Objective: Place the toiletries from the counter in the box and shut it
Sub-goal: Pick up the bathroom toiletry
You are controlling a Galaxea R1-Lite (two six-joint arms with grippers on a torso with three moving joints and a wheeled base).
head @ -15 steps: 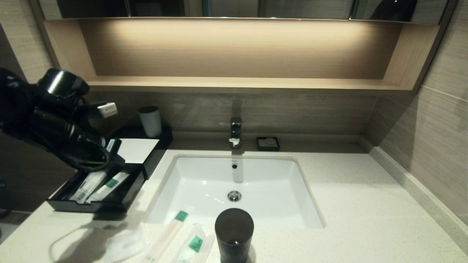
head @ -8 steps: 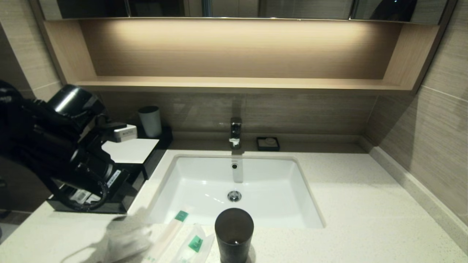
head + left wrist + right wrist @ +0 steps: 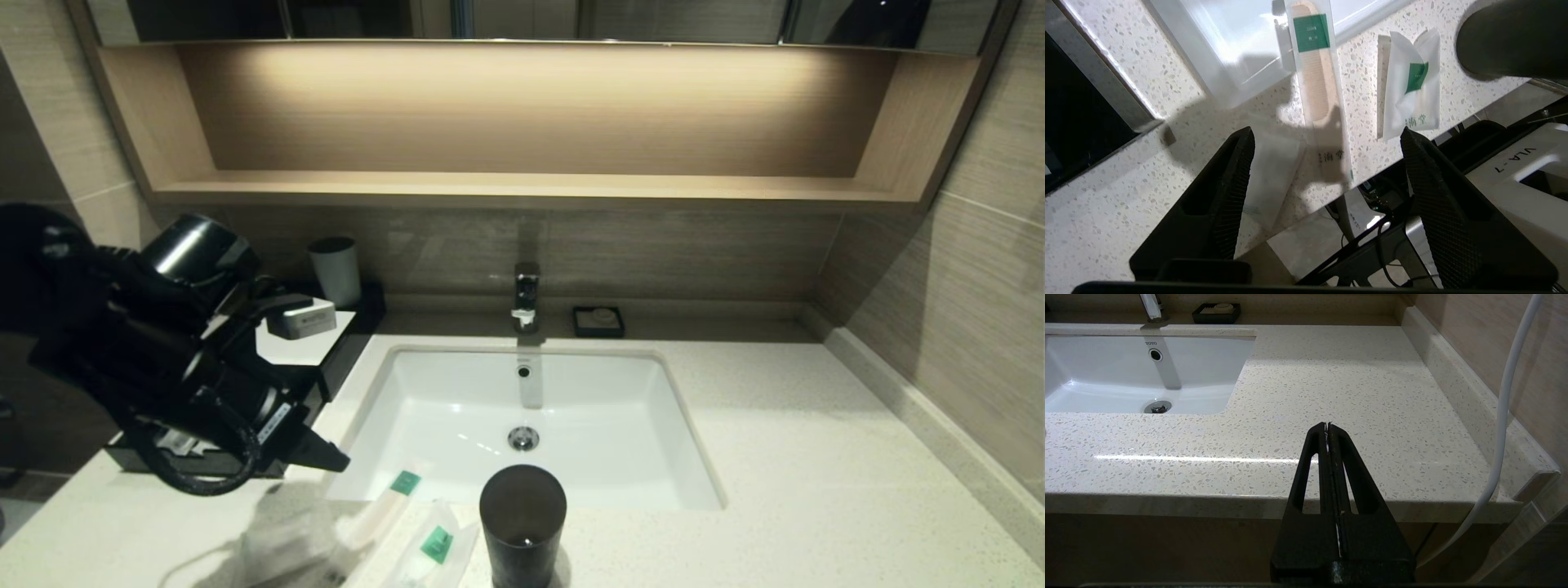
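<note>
Head view: the left pincer [image 3: 322,457] hangs over the table [image 3: 816,457], between the box [image 3: 326,371] and the packets.

Left wrist view: left pincer [image 3: 1327,143] wide open, empty; the comb packet [image 3: 1316,81] lies lengthwise from basin to table edge.

Right wrist view: right pincer [image 3: 1327,428] closed, empty.

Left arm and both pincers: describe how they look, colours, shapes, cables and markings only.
The left arm is glossy black with rounded cylindrical joints, a looping black cable and a small white label near the wrist. The left pincer has two black wedge-shaped fingers with finely ribbed inner pads and cut-out windows. The right pincer is the same black, tapered design, with slotted openings in each finger.
</note>
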